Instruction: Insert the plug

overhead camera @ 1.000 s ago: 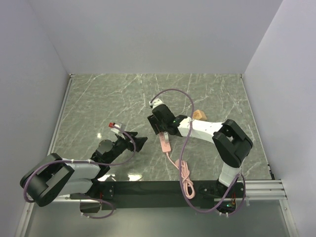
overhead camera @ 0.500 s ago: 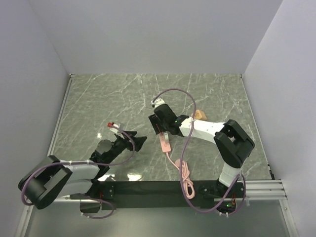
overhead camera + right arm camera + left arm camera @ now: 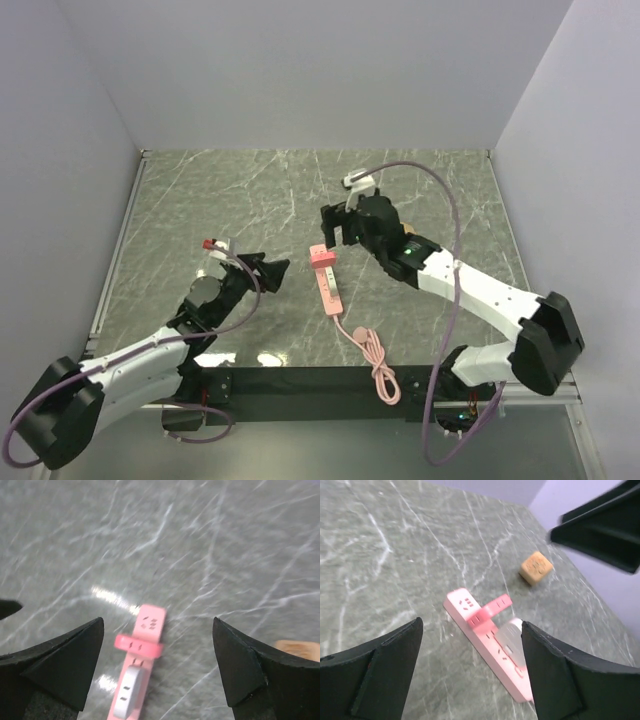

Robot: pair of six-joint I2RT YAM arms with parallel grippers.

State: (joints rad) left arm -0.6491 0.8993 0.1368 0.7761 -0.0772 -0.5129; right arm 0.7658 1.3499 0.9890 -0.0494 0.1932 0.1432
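R claw wide, empty, hovers well above plug | L claw wide, empty, aimed at power strip from left | plug sits on strip's far end, mid-tabletop | looks seated, prob. why both claws stand clear

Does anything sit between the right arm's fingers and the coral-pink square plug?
Nothing visible does. The right arm's open fingers hang over the flat coral-pink square plastic plug, which sits on the long pale-pink plastic power strip; only air between.
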